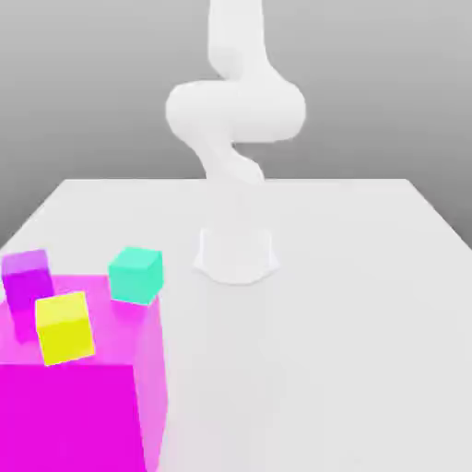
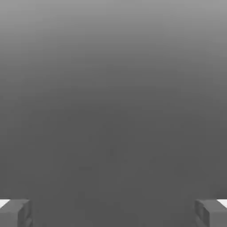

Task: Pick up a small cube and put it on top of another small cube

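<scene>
The small purple cube (image 1: 26, 277) sits at the exterior view's left, against the far left edge of the big magenta cube (image 1: 83, 406). A yellow small cube (image 1: 64, 326) rests on the magenta cube's top, and a teal small cube (image 1: 136, 274) stands at its far right corner. In the hand view my gripper (image 2: 113, 213) is open: its grey fingertips (image 2: 15, 213) stand wide apart with nothing between them, in front of a plain grey background.
The white arm (image 1: 235, 111) rises from its round base (image 1: 236, 253) at the middle of the white table (image 1: 350, 323) and leaves the exterior view at the top. The big magenta cube fills the near left corner.
</scene>
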{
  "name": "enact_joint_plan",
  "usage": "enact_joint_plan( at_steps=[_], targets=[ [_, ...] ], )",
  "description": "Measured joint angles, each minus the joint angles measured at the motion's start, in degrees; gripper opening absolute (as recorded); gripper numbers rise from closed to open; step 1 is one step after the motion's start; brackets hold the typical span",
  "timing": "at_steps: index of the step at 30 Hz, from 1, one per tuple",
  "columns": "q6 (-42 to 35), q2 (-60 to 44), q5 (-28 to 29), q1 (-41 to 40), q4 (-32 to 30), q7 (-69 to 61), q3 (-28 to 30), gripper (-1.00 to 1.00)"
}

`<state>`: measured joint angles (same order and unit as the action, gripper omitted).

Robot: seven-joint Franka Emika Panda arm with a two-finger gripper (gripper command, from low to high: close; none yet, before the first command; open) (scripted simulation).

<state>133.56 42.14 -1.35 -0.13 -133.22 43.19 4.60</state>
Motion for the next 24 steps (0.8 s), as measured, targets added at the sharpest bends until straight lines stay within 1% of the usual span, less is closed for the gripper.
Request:
enact_joint_plan(
  at_steps=[7, 13, 14, 19, 21, 24],
  targets=[
    [7.3, -13.4, -4.4, -1.9, -5.7, -9.8, 15.5, 0.0],
    [13.7, -25.2, -10.7, -4.1, -10.6, -20.1, 29.0, 0.0],
    [14.8, -27.3, -11.1, -4.5, -11.5, -21.5, 30.5, 0.0],
    [20.0, -39.0, -13.2, -7.0, -15.7, -28.5, 34.9, 0.0],
    [22.1, -43.8, -13.2, -6.5, -17.4, -30.9, 34.5, 0.0],
    [25.1, -49.7, -13.6, -6.0, -19.4, -34.1, 32.4, 0.0]
  ],
)
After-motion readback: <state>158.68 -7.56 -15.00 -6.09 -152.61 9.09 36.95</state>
